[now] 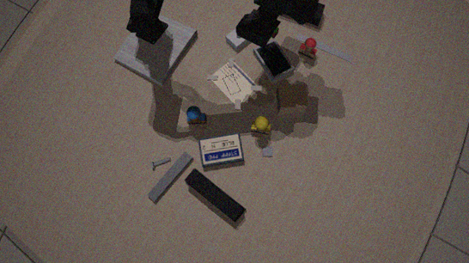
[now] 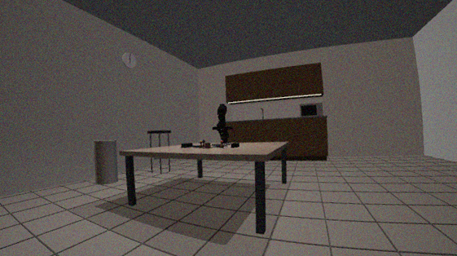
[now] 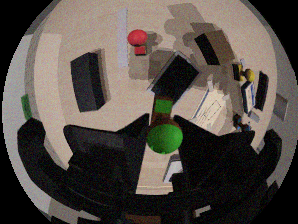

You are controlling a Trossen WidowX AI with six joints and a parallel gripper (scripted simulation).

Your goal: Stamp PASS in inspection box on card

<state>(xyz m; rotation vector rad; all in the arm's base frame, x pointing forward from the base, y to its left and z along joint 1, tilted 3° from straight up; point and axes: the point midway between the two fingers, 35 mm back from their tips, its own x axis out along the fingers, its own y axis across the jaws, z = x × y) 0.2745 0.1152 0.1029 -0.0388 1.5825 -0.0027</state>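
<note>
One task stage looks done out of four on the wide surface (image 1: 351, 181) (image 2: 210, 154) (image 3: 52, 100): the pick. The claw (image 1: 272, 34) (image 2: 223, 141) (image 3: 161, 117) is closed on the green-knobbed stamp, presumably the PASS one. The blue-labelled stamp pad tin (image 1: 221, 150) (image 3: 248, 96) lies at six o'clock in the top view, well apart. In that view, the open black ink pad (image 1: 273, 59) (image 3: 175, 77) sits near the claw, towards six o'clock, and the card (image 1: 240, 91) (image 3: 212, 107) at eight o'clock from the pad. Inking probably comes next; printing and setting the green-knobbed stamp (image 1: 275, 32) (image 3: 165, 138) down remain. No print can be made out in the inspection box (image 1: 232, 84).

Hidden: the stamp's face, so whether it carries ink or reads PASS cannot be told. From above, the arm covers most of it; the card's lettering is too small to read.
</note>
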